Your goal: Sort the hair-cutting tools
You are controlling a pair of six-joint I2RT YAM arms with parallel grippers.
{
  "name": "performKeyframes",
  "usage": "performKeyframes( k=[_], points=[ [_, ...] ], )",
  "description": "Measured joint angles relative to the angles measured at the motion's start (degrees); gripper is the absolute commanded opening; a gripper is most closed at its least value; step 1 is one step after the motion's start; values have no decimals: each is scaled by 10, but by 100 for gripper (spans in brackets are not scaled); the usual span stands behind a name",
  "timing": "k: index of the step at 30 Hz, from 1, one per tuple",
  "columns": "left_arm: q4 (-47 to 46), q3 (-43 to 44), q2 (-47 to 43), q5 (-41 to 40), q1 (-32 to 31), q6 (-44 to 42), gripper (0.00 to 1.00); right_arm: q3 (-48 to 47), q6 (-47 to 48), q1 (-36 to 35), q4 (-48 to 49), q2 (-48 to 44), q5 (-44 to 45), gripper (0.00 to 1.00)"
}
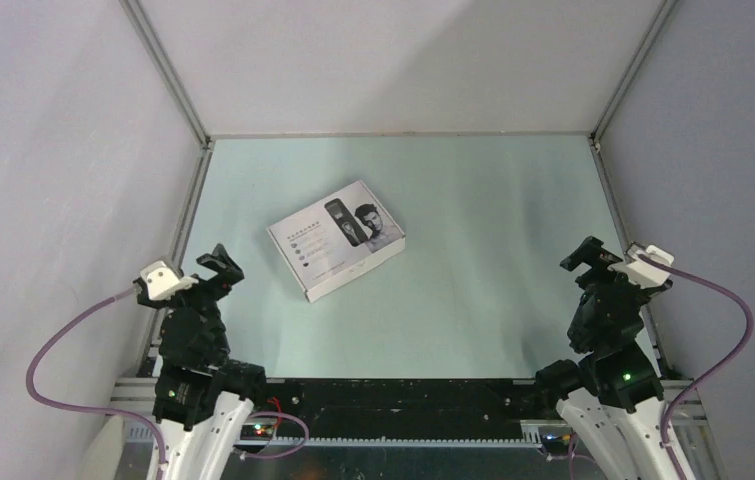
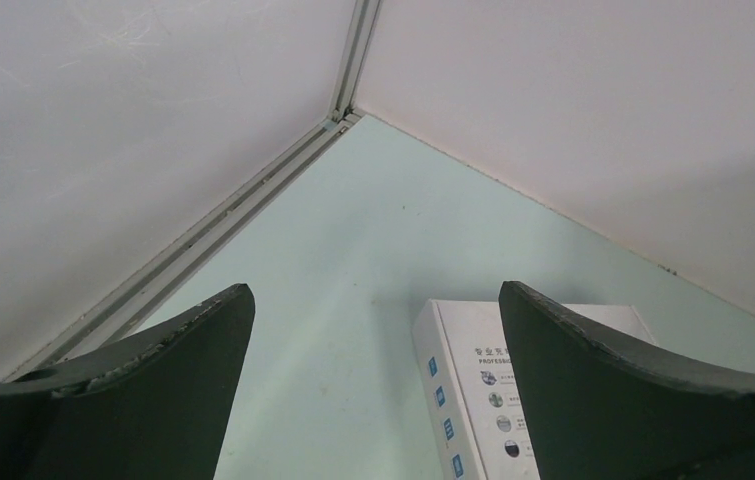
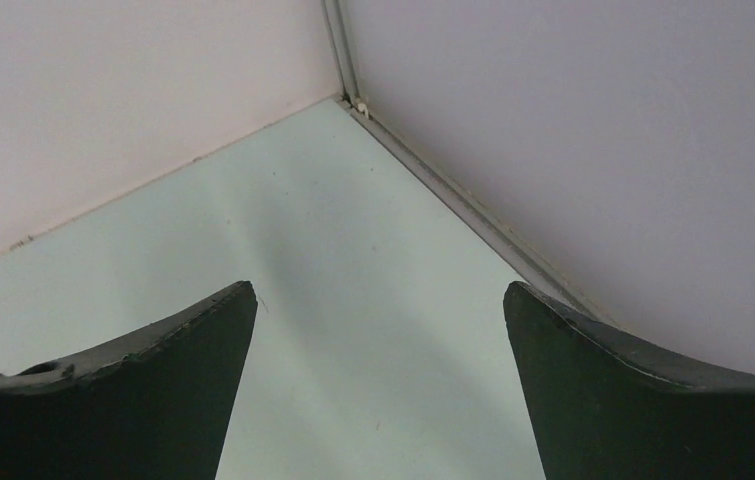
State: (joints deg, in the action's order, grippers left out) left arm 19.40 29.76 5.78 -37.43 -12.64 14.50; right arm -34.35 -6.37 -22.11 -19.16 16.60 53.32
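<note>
both black two-finger grippers hang with jaws spread wide, gripping nothing: left gripper point(image 1: 219, 264) near the left of a closed white printed cardboard box point(image 1: 336, 240), right gripper point(image 1: 586, 254) well apart to its right. the box lies flat on a pale green table point(image 1: 493, 300). hair-cutting tools are hidden from view.

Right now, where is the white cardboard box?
In the top view, the white printed cardboard box lies flat left of centre, nearest the left end effector.
</note>
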Motion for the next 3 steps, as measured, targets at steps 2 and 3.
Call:
performKeyframes(
  k=[2,3],
  points=[
    [0,0,3,0,0,-1,100,1,-1,15,7,-7,-13,99],
    [0,0,4,0,0,-1,100,1,-2,22,10,-11,-19,99]
  ],
)
